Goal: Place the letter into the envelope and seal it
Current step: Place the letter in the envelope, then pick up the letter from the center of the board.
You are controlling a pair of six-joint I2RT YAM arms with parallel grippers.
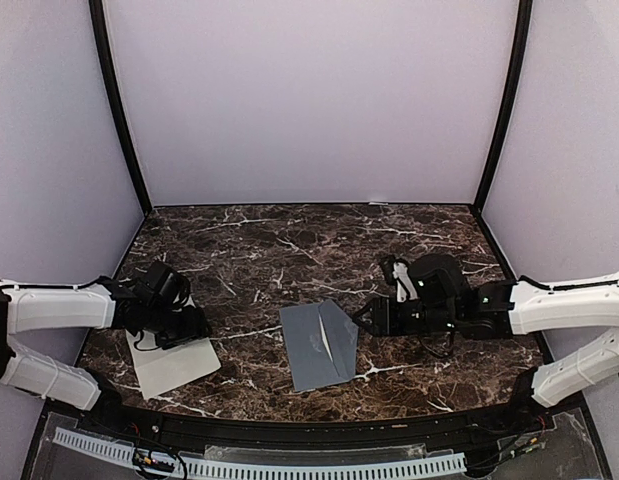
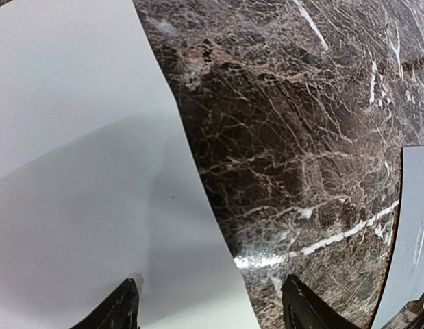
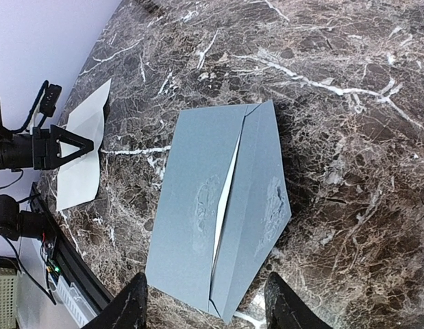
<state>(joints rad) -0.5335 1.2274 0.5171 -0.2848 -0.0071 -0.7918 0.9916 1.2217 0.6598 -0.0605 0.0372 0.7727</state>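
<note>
Lying at lower left: letter point(image 1: 174, 365), pale and flat on the table point(image 1: 269, 250), a fold crease across it, well apart from the envelope.
Envelope point(image 1: 319, 345): grey, flat at lower centre of the top view and turned a little askew. Its pointed flap is folded over toward the right, and a thin pale slit shows along the flap's edge.
Left claw point(image 1: 189, 328): low over the letter's upper right part in the top view, released, with its jaws wide apart.
Left wrist view: the claw point(image 2: 212, 312) sits at the bottom edge. One finger point(image 2: 119, 308) is over the letter point(image 2: 81, 171) and the other is over bare marble, so the paper's right edge runs between them. I cannot tell whether either finger touches the paper. The envelope point(image 2: 414, 226) peeks in at the right edge.
Right claw point(image 1: 363, 318): just beside the envelope's right point in the top view, released and gripping nothing.
Right wrist view: the claw point(image 3: 205, 308) sits at the bottom. The envelope point(image 3: 218, 212) fills the middle, rub marks on its grey face, and its near end lies between the two fingers point(image 3: 126, 305).
Upper left of that view: the letter point(image 3: 81, 171), with the left claw point(image 3: 75, 147) over it.
Letter and envelope: the letter lies outside the envelope, with bare marble between them.
</note>
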